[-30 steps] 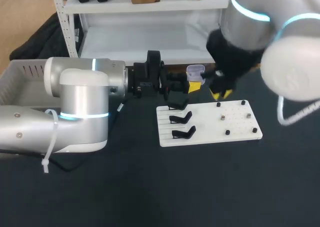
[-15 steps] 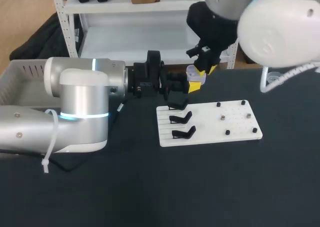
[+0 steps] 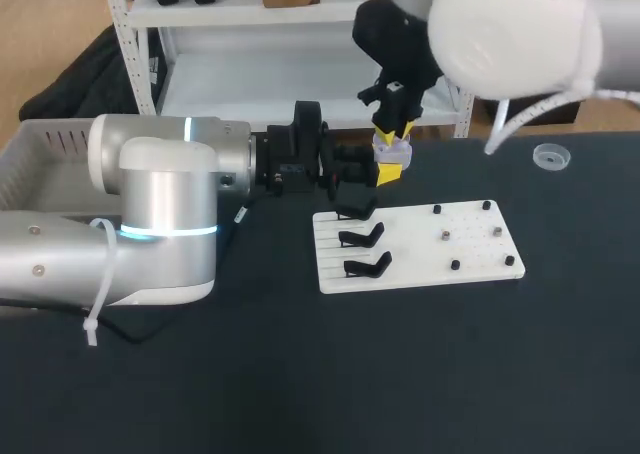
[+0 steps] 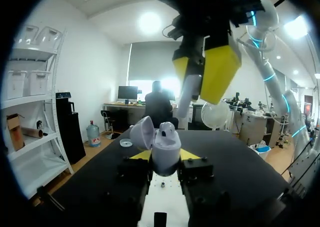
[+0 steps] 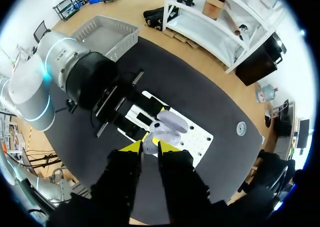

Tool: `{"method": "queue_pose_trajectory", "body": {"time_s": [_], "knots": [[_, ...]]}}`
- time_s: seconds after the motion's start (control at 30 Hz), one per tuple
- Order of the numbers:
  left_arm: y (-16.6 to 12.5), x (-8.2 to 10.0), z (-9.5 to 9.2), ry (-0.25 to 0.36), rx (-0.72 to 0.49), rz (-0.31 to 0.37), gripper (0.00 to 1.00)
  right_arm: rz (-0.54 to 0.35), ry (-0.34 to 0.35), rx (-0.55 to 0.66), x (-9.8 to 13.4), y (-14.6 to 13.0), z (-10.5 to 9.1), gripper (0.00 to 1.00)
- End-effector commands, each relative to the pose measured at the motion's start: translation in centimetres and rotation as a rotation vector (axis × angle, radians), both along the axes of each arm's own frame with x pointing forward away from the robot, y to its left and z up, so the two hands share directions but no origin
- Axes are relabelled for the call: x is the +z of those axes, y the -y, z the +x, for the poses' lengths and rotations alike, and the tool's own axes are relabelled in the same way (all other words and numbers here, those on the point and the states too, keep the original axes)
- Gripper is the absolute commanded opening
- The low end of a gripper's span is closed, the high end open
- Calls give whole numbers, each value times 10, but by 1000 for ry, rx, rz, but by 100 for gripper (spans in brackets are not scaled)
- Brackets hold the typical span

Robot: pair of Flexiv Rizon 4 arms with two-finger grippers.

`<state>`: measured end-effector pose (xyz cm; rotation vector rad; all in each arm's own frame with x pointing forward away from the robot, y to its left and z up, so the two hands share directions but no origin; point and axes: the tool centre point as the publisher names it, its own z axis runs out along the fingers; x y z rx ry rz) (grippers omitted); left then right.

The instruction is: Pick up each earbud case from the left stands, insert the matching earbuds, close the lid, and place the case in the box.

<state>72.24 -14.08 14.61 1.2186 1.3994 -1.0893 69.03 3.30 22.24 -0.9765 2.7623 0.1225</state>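
Observation:
My left gripper [image 3: 386,170] is shut on a lavender earbud case [image 3: 392,150], held upright above the table behind the white board [image 3: 480,266]. In the left wrist view the case [image 4: 166,148] sits between the yellow tips with its lid [image 4: 141,132] swung open. My right gripper [image 3: 395,130] hangs straight above the case, tips pointing down. It appears shut on a small pale earbud [image 5: 149,146], just over the case [image 5: 171,123]. From the left wrist the right gripper [image 4: 200,74] shows close above the case.
The board carries black stands [image 3: 362,238] on its left side and small pegs [image 3: 445,236] on its right. A grey box [image 3: 40,154] stands at the table's far left. A small clear round dish [image 3: 548,156] lies at the back right.
My right arm has swung from over the board's pegs up and to the left, ending above the open case. The left arm and the case have stayed put.

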Motion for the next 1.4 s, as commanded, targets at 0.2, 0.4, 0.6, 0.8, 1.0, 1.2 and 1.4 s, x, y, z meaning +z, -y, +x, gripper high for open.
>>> {"method": "queue_pose_trajectory", "body": {"time_s": [0.2,0.4,0.6,0.8,1.0,1.2,1.4], "knots": [[1,0,1,-1,-1,0,0,-22,-48,11,-5,-2,5,0],[1,0,1,-1,-1,0,0,-20,-60,3,-11,0,5,0],[1,0,1,-1,-1,0,0,-23,-62,1,-15,-1,7,0],[1,0,1,-1,-1,0,0,-30,-63,4,-18,-1,9,0],[1,0,1,-1,-1,0,0,-33,-65,5,-21,-1,12,0],[1,0,1,-1,-1,0,0,-37,-64,5,-23,1,15,0],[1,0,1,-1,-1,0,0,-38,-63,5,-23,1,16,0]]}}
